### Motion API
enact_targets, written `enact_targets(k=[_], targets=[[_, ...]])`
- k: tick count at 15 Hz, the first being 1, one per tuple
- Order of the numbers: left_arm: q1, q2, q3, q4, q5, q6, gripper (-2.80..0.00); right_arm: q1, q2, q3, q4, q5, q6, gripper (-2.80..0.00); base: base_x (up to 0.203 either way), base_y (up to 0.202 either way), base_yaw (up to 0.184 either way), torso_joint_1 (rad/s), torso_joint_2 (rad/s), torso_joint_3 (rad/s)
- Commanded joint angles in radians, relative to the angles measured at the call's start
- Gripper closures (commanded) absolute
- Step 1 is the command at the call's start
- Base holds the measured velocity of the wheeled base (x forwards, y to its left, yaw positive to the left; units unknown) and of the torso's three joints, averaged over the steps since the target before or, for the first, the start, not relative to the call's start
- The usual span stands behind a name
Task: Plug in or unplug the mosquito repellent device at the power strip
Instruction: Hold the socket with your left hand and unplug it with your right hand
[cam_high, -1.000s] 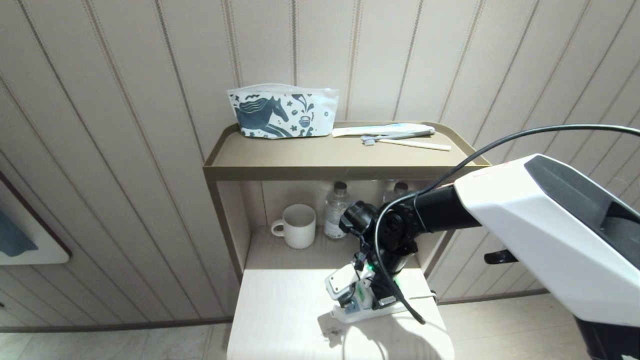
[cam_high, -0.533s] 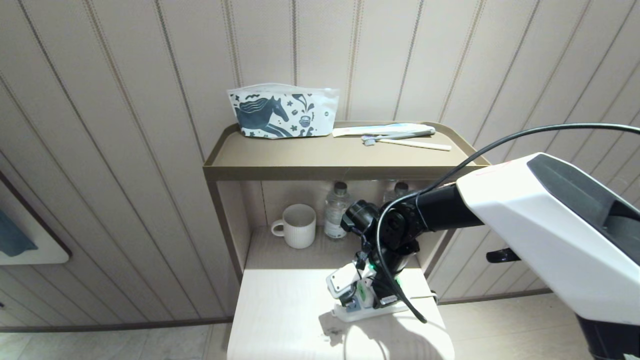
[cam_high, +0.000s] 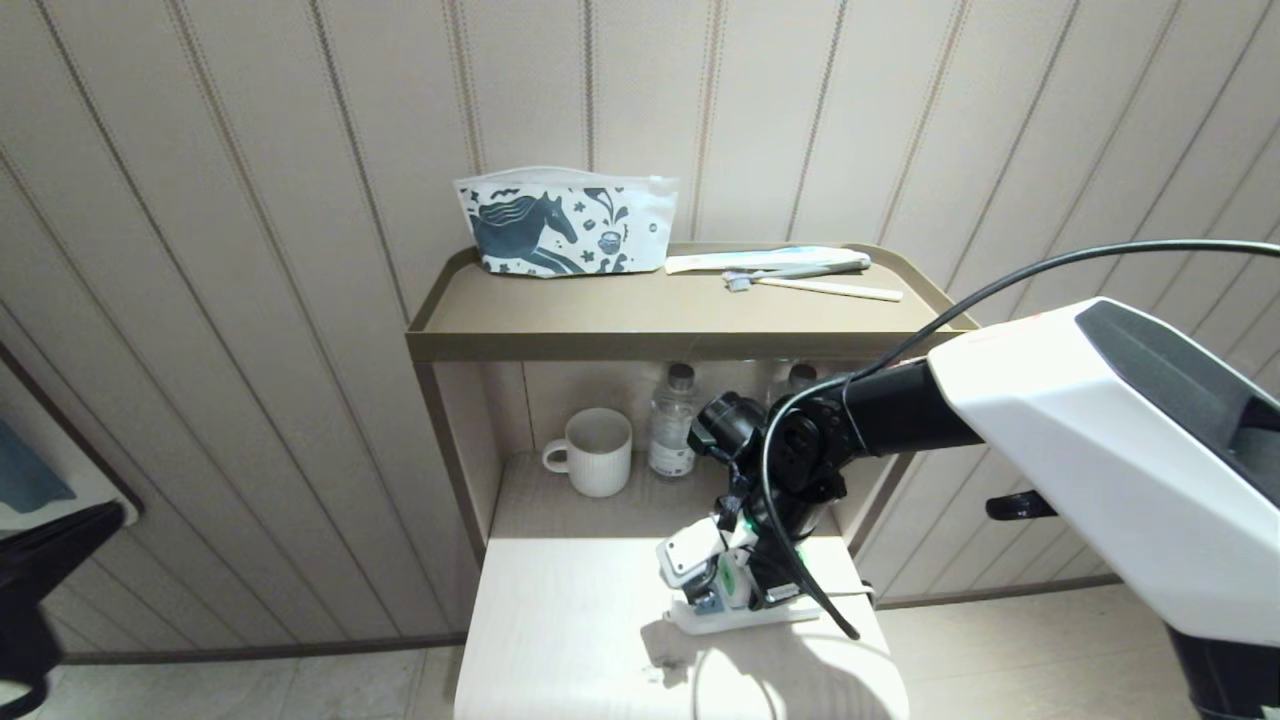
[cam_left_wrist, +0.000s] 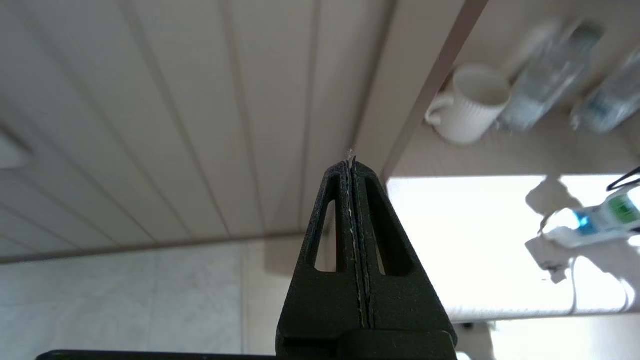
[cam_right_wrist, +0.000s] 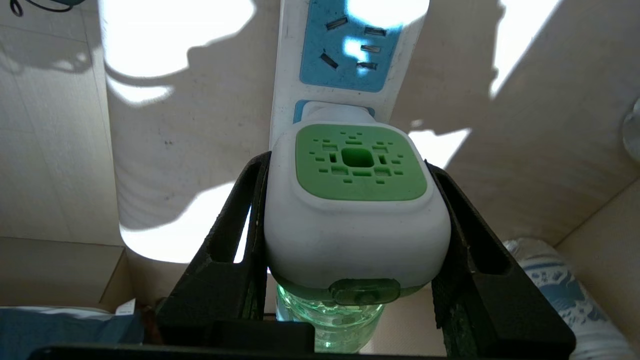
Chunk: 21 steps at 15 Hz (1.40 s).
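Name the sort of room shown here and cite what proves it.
Probably a bedroom or hotel room: a bedside stand against a panelled wall, holding a toiletry pouch, toothbrushes, a mug and water bottles.

Harsh sunlit glare on tabletop (cam_high: 560, 620), hard shadows, blurred bottles (cam_left_wrist: 550, 85)

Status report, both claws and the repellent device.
Right claw clamped on mosquito repellent device, seated at power strip. Left claw shut, empty. No obstruction.

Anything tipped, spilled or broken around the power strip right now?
Nothing stands out. The mosquito repellent device sits squarely on the power strip, gripped by the right gripper; no spill or damage shows.
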Motion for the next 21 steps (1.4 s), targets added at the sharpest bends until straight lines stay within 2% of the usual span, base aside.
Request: enact_targets(k=[1, 4, 6, 7, 9, 11, 15, 18, 19, 21], targets=[[-0.167, 0.457, 0.01, -0.262, 0.052, -0.011, 0.0, -0.005, -0.007, 0.001, 0.003, -0.001, -0.007, 0.0, 0.0, 0.0, 0.0, 0.0, 0.0, 0.0], [-0.453, 0.857, 0.035, -0.603, 0.163, -0.044, 0.0, -0.014, -0.007, 0.0, 0.003, -0.001, -0.007, 0.0, 0.0, 0.0, 0.0, 0.0, 0.0, 0.0], [-0.629, 1.067, 0.034, -0.808, 0.245, -0.06, 0.0, -0.019, -0.007, -0.001, 0.003, -0.001, -0.007, 0.0, 0.0, 0.0, 0.0, 0.0, 0.0, 0.0], [-0.697, 1.144, 0.026, -0.893, 0.284, -0.067, 0.0, -0.02, -0.007, -0.002, 0.003, -0.001, -0.007, 0.0, 0.0, 0.0, 0.0, 0.0, 0.0, 0.0], [-0.789, 1.25, 0.013, -0.983, 0.328, -0.085, 0.0, -0.022, -0.004, -0.003, 0.003, -0.001, -0.007, 0.0, 0.0, 0.0, 0.0, 0.0, 0.0, 0.0], [-0.837, 1.298, -0.005, -1.032, 0.353, -0.123, 0.0, -0.02, -0.004, -0.007, 0.003, -0.001, -0.007, 0.0, 0.0, 0.0, 0.0, 0.0, 0.0, 0.0], [-0.882, 1.362, -0.046, -1.077, 0.413, -0.127, 0.0, -0.022, 0.01, -0.015, 0.003, -0.001, -0.007, 0.0, 0.0, 0.0, 0.0, 0.0, 0.0, 0.0], [-0.97, 1.41, -0.051, -1.186, 0.532, -0.146, 0.0, -0.029, 0.027, -0.03, 0.003, -0.001, -0.001, 0.0, 0.0, 0.0, 0.0, 0.0, 0.0, 0.0], [-0.97, 1.41, -0.051, -1.187, 0.532, -0.146, 0.0, -0.029, 0.027, -0.03, 0.003, -0.001, -0.001, 0.0, 0.0, 0.0, 0.0, 0.0, 0.0, 0.0], [-0.999, 1.463, -0.095, -1.232, 0.595, -0.114, 0.0, -0.031, 0.036, -0.036, 0.003, -0.001, 0.001, 0.0, 0.0, 0.0, 0.0, 0.0, 0.0, 0.0]])
